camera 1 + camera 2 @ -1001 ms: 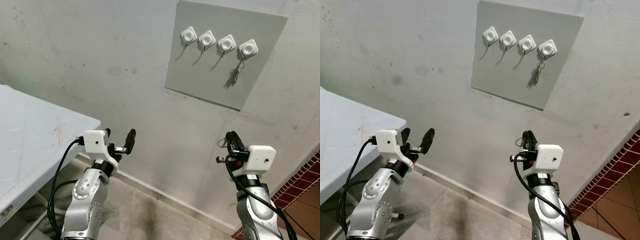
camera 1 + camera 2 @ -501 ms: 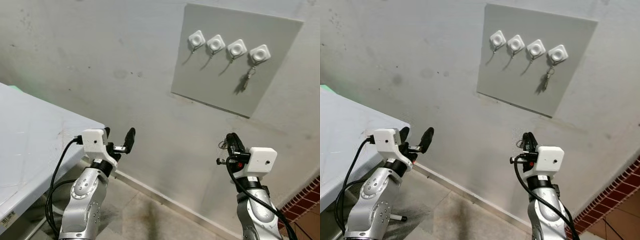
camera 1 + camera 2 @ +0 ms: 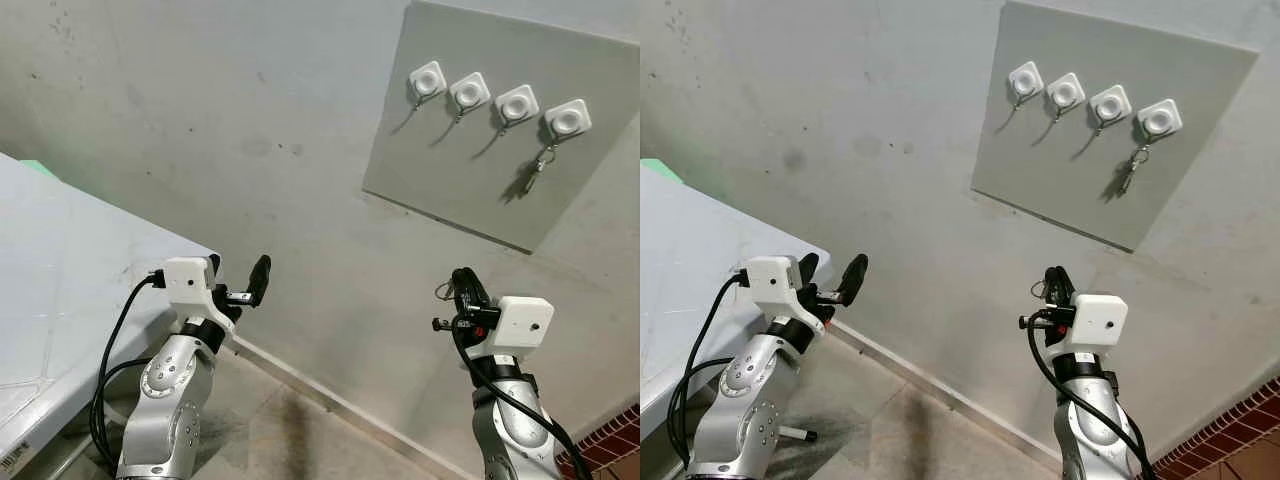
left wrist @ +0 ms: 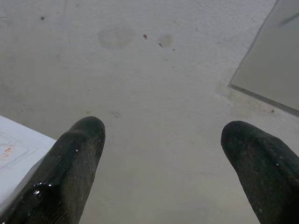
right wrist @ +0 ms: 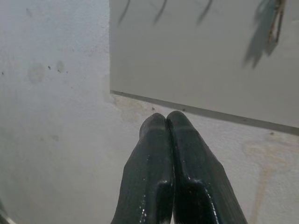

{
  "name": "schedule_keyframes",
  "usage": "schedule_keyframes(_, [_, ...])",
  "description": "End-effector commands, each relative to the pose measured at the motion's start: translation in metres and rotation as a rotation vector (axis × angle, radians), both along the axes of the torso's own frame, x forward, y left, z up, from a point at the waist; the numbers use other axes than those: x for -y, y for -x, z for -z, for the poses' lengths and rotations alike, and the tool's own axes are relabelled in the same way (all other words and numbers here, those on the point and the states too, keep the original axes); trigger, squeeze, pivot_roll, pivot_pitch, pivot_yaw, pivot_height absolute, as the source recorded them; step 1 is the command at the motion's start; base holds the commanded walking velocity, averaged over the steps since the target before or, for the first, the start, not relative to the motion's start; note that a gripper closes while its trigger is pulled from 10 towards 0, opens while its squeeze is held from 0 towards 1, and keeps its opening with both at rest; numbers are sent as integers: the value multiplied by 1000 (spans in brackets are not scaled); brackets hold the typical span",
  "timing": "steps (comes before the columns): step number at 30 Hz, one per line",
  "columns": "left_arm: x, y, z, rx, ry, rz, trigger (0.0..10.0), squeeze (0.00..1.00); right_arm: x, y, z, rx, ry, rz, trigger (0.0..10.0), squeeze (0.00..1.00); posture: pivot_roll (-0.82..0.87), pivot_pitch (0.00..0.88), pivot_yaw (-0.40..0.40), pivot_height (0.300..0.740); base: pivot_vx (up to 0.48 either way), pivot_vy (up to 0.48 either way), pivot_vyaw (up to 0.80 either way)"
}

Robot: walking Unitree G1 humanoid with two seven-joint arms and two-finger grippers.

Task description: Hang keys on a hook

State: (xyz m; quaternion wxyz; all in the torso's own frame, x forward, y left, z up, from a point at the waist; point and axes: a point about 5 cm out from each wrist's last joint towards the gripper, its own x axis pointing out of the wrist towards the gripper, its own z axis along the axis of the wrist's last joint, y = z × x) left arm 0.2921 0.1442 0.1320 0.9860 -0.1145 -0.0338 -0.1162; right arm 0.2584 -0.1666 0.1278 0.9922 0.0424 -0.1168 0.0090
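**Carrying a key ring toward the hook board**

Pinching its two black fingers together, the right gripper [image 3: 461,284] holds a small key ring [image 3: 444,290], whose wire loop juts out just beside the fingertips; in the right wrist view the fingers [image 5: 169,154] are pressed flat against each other, and the ring itself cannot be made out there. Above this claw and a little to its right, well apart from it, hangs the grey hook board [image 3: 440,160] with four white hooks. The rightmost hook [image 3: 566,118] already carries a set of keys [image 3: 530,178]; the other three, including the leftmost hook [image 3: 427,79], look free.

Over the last second the board has slid rightward and downward across the head view while both arms kept their pose, so the camera has turned or the robot has stepped, not the things. That suggests the approach is under way and the lift to a hook is not yet begun.

Far off to the claw's left, the left gripper [image 3: 237,283] hangs spread wide and empty, near the corner of a white table [image 3: 70,270].
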Motion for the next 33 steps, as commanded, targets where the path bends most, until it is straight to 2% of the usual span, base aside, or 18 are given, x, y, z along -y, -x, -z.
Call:
schedule_keyframes(1, [2,0,-3,4,0,11,10000,0,2,0,-6,16,4,6,10000,0,13,0,-53,740,307,0,0])
schedule_keyframes(33, [4,-1,-2,-2,-6,24,10000,0,-3,-1,-6,19,2,-4,10000,0,15,0,-50,740,307,0,0])
